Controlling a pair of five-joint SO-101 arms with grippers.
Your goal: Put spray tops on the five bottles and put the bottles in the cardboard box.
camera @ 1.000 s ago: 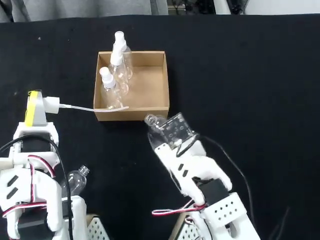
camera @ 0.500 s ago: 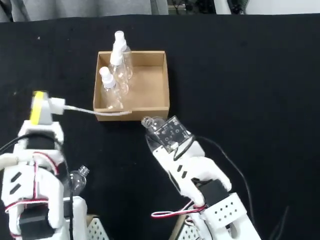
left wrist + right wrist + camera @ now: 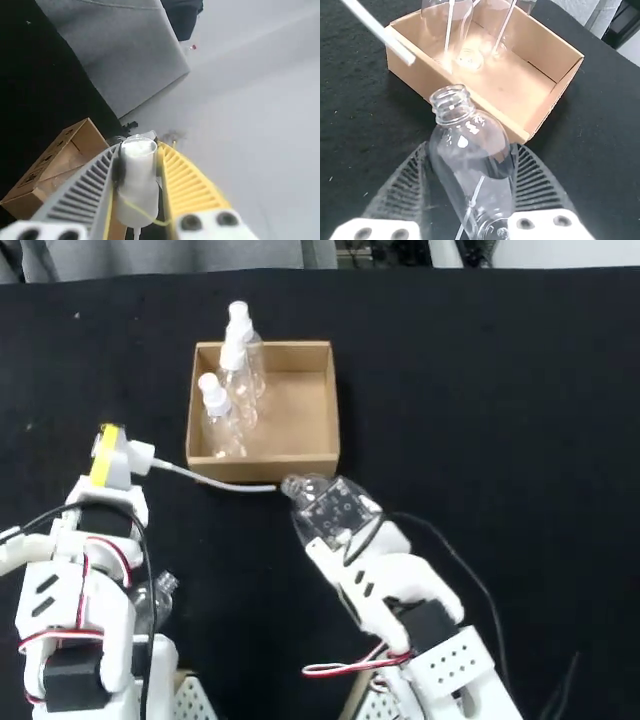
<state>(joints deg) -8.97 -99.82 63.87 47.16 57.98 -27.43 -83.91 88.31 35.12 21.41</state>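
Near-left tabletop (image 3: pixel 500 390) edge: uncapped bottle (image 3: pixel 160 590) lying by the left arm's base, untopped.
Left tool (image 3: pixel 137 152): clenched on a spray top (image 3: pixel 135 175), its dip tube (image 3: pixel 215 480) aimed at the right tool (image 3: pixel 470 155).
Right tool: grasping an open bottle (image 3: pixel 467 137), neck tilted toward the cardboard box (image 3: pixel 333 410).
Cardboard box, mid-tabletop: three topped bottles (image 3: pixel 232 380) inside.
Judged: three of five done.

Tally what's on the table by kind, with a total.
Bottles with spray tops: 3
Bottles without tops: 2
Spare spray top: 1
Cardboard box: 1
Total: 7
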